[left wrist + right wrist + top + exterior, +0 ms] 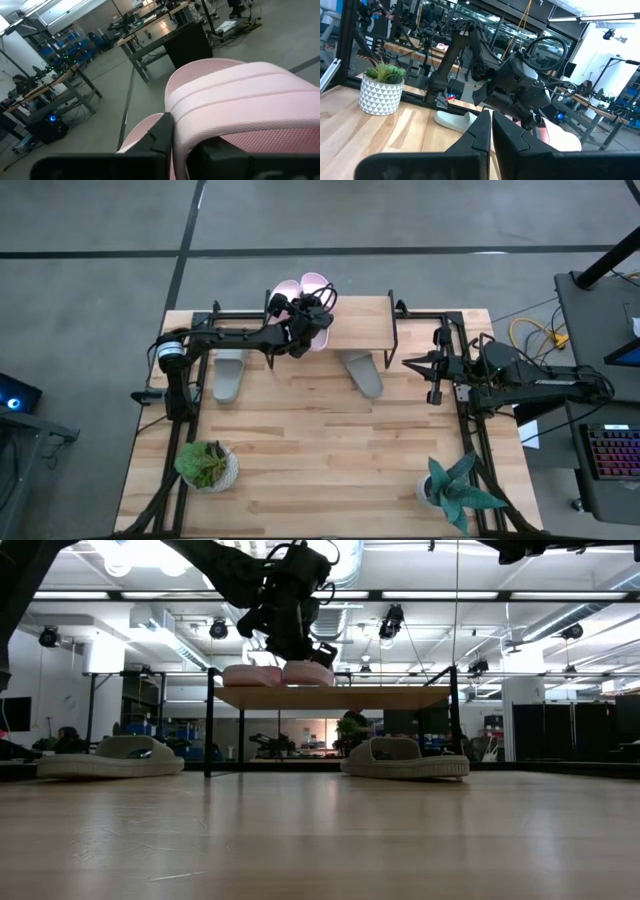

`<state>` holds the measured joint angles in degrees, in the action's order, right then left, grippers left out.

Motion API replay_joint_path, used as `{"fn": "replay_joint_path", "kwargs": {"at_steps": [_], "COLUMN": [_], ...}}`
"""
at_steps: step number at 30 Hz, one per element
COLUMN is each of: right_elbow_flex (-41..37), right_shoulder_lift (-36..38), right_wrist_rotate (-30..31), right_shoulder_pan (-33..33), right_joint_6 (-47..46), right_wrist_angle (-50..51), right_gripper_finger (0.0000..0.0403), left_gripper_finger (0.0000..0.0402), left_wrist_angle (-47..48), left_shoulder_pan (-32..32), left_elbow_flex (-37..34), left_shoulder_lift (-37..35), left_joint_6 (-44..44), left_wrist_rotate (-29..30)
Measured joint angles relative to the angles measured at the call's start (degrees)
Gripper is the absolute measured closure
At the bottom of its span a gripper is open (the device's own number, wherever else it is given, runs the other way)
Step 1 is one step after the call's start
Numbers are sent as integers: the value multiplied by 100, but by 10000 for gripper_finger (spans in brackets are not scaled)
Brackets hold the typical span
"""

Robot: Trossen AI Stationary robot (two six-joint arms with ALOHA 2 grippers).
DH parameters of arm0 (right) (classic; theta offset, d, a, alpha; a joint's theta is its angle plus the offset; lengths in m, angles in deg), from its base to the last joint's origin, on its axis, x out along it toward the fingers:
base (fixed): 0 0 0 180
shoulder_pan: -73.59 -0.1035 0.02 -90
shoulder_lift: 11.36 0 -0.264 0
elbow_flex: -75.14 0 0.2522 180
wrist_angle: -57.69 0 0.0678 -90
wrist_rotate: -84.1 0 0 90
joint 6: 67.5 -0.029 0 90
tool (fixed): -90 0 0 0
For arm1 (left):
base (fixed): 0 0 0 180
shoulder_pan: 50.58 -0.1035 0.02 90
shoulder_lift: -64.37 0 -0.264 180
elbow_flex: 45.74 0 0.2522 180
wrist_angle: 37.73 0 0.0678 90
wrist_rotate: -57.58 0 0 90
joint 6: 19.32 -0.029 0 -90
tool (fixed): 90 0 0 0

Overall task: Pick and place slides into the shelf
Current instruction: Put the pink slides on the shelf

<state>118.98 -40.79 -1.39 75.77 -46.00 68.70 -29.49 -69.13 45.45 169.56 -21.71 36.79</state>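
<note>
**Pink slides on the shelf, grey ones below**

The tabletop (320,450) carries the shelf (360,328) at its far edge. Both pink slides (305,292) sit on the shelf's left end. One grey slide (229,374) lies on the tabletop at left, the other (364,373) near the middle, partly under the shelf. My left fingers (318,322) are narrow, pinching a pink slide's strap. My right fingers (412,363) wait pressed together at the right.

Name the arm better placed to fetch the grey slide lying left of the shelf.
Left. Its pincer is over the shelf at the pink slides, near that grey slide. The right pincer waits beyond the shelf's other end, shut.
</note>
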Motion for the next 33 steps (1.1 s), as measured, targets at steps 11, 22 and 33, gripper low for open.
{"fn": "replay_joint_path", "kwargs": {"at_steps": [11, 22, 33], "right_elbow_flex": [0, -2, -2], "right_shoulder_lift": [0, 2, 2], "right_wrist_rotate": [2, 2, 0], "right_shoulder_pan": [0, 0, -2], "right_joint_6": [-3, -7, -7], "right_wrist_angle": [83, 104, 178], "right_gripper_finger": [394, 394, 394], "left_gripper_finger": [246, 177, 176], "left_wrist_angle": [7, 10, 400], "left_shoulder_pan": [2, 24, 15], "left_elbow_flex": [-2, -6, 55], "left_shoulder_lift": [-66, -299, -299], "left_joint_6": [-146, -94, -114], "left_wrist_rotate": [-173, -1049, -1275]}}
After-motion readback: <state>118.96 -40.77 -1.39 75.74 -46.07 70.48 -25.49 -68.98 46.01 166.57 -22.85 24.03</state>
